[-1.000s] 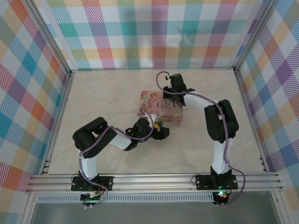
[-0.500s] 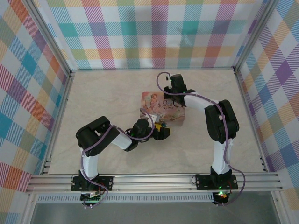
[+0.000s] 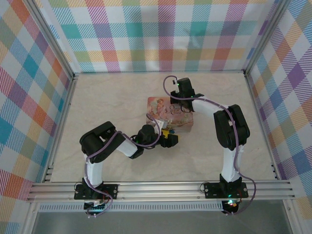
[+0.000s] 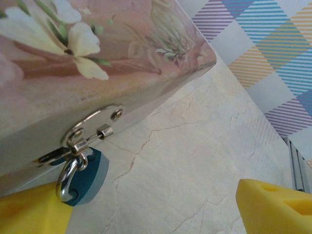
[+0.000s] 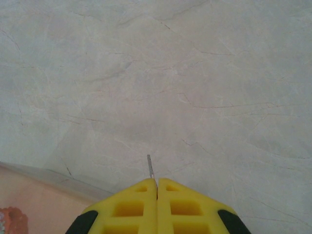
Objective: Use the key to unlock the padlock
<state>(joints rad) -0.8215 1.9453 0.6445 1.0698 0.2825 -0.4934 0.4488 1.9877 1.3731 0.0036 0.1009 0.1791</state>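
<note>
Pink illustrated tin (image 3: 168, 116) sitting mid-counter (image 3: 107, 97). Teal-blue padlock (image 4: 85, 178) hanging by shackle from metal hasp (image 4: 92, 129) on tin's side wall, low-left in left wrist view. At that wall, left gripper (image 4: 151, 209) being held level with padlock, jaws spread wide, nothing being gripped, one yellow fingertip (image 4: 29, 209) just beside padlock. Over tin's far edge, right gripper (image 5: 157, 187) being held with jaws pressed together; thin silvery key (image 5: 150, 167) being pinched between tips, blade poking out above bare counter.
</note>
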